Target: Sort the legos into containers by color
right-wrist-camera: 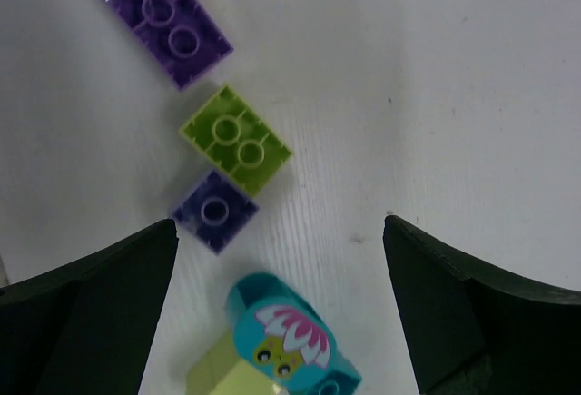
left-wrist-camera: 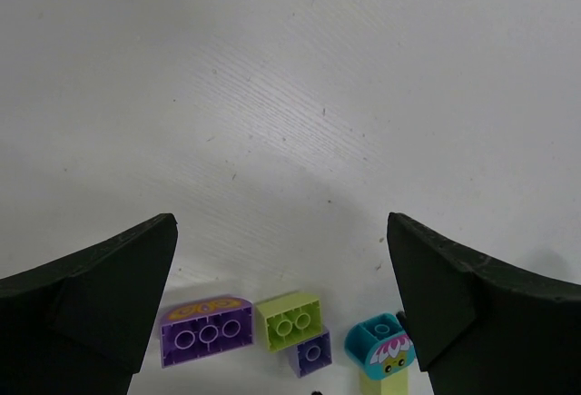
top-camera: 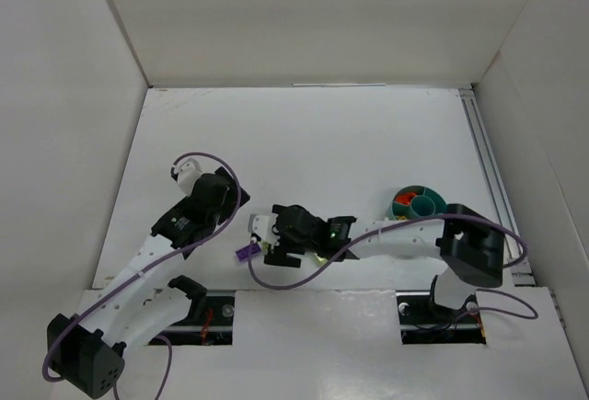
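Several legos lie in a cluster on the white table: a long purple brick (right-wrist-camera: 152, 15) (left-wrist-camera: 206, 330), a lime green brick (right-wrist-camera: 236, 139) (left-wrist-camera: 292, 320), a small dark purple brick (right-wrist-camera: 214, 211) (left-wrist-camera: 311, 351), and a teal brick with a flower face (right-wrist-camera: 281, 336) (left-wrist-camera: 381, 340) resting against a pale yellow-green brick (right-wrist-camera: 222, 377). My right gripper (right-wrist-camera: 280, 222) is open over the cluster, with nothing between its fingers yet. My left gripper (left-wrist-camera: 281, 222) is open just beside the cluster, holding nothing. The teal bowl of containers (top-camera: 442, 202) stands to the right with orange pieces in one wedge.
In the top view the purple brick (top-camera: 244, 253) peeks out beside the right gripper (top-camera: 264, 239), close to the table's near edge. White walls enclose the table on three sides. A metal rail (top-camera: 488, 170) runs along the right side. Purple cables loop off both arms.
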### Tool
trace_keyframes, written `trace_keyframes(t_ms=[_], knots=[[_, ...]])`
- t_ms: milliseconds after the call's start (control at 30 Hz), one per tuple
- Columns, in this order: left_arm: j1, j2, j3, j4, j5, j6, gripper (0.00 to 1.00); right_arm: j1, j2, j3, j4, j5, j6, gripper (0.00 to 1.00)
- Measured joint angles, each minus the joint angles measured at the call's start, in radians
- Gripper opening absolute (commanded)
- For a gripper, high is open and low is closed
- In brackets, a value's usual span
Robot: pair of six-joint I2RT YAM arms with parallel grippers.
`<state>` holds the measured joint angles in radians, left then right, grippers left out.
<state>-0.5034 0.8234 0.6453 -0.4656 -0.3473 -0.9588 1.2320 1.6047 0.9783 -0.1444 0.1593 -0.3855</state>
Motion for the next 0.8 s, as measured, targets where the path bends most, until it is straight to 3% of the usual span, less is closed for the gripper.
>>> trace_keyframes(t_ms=[167,667,767,800], knots=[[0.000,0.024,0.000,-0.020,-0.006,-0.016,1.00,-0.001,0.140,0.079,0.067,-0.013,0.032,1.00],[0.001,0.031,0.000,-0.021,-0.005,-0.021,1.00,-0.001,0.208,0.105,-0.007,-0.016,0.122,0.97],[0.001,0.031,0.000,-0.019,-0.005,-0.021,1.00,-0.001,0.208,0.109,-0.021,-0.008,0.138,0.87],[0.001,0.031,0.000,-0.018,-0.004,-0.021,1.00,-0.001,0.208,0.109,-0.029,-0.006,0.145,0.77]])
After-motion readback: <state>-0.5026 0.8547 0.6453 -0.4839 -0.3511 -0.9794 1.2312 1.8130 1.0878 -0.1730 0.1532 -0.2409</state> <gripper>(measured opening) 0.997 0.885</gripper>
